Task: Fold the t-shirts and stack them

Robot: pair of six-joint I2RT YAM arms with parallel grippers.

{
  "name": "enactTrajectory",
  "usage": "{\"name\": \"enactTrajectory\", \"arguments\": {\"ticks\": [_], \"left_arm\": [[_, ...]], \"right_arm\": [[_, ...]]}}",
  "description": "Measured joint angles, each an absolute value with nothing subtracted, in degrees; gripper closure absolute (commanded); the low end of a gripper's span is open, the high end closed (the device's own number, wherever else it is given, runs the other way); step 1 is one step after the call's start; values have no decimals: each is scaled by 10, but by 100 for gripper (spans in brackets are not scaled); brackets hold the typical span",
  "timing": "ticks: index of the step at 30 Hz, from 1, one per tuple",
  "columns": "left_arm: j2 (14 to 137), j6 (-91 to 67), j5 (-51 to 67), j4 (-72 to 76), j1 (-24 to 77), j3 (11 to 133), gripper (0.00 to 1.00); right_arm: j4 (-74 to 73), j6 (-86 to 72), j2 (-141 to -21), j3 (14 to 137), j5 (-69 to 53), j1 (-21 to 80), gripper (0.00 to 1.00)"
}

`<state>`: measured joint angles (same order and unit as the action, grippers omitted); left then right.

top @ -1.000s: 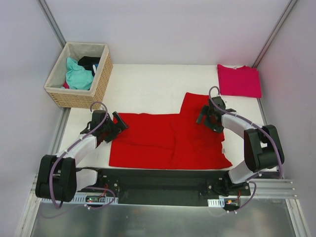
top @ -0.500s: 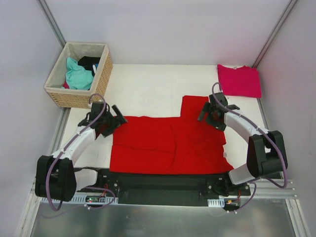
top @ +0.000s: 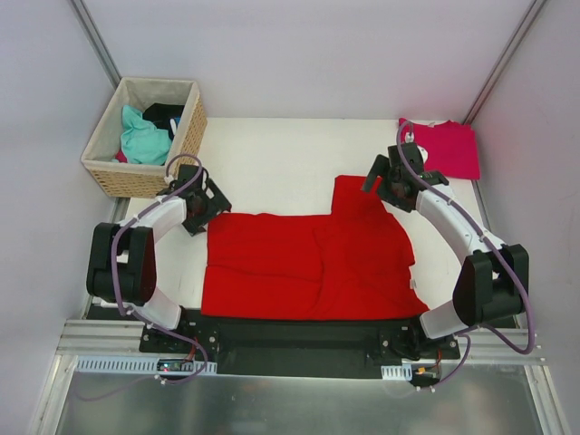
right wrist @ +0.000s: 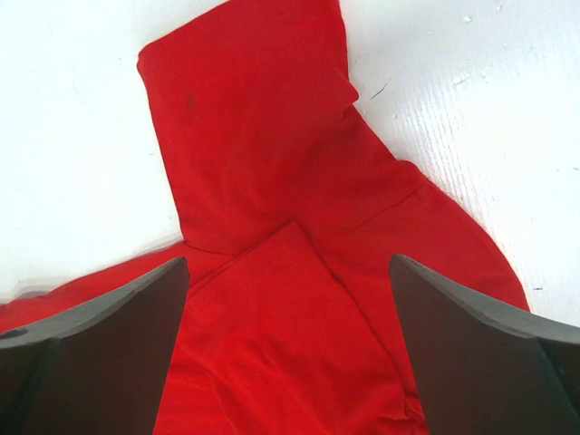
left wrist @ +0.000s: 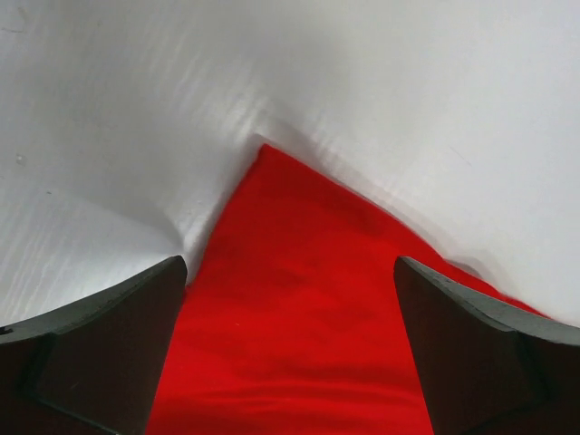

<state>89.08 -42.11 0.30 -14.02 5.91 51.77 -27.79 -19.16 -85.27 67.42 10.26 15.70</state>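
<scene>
– Left gripper (top: 205,205) is spread wide by the red shirt's (top: 308,263) far left corner. And the right gripper (top: 381,181)?
– Wide too, over the sleeve (top: 353,195). Both hold nothing.
– Any room?
– Bare table (top: 272,163) lies past the shirt.
– The basket (top: 190,136)?
– Far left, with teal cloth (top: 143,136) inside.
– How does the red shirt lie?
– Long side left to right, along the near edge. The pink shirt (top: 439,149) sits far right.
</scene>
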Motion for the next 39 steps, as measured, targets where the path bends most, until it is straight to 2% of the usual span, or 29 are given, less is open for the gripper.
{"name": "enactTrajectory", "arguments": {"ticks": [7,14,21,28,34,37,39], "left_arm": [[927,-430,-7,-136,51,528,2],[953,-432,-10,-124,40,550,18],[969,-442,-16,-112,40,558,46],[971,-445,-17,-102,40,555,71],[971,-445,-17,-92,40,550,85],[971,-446,-17,-88,40,549,98],[971,-446,-16,-87,40,548,100]], "right_arm": [[-280,-186,-853,674,102,157,4],[-281,-183,-852,670,98,157,3],[-282,-183,-852,668,96,157,3],[-282,-183,-853,668,96,160,3],[-282,-183,-855,668,96,166,3],[-282,-183,-857,668,96,168,3],[-282,-183,-859,668,96,168,3]]}}
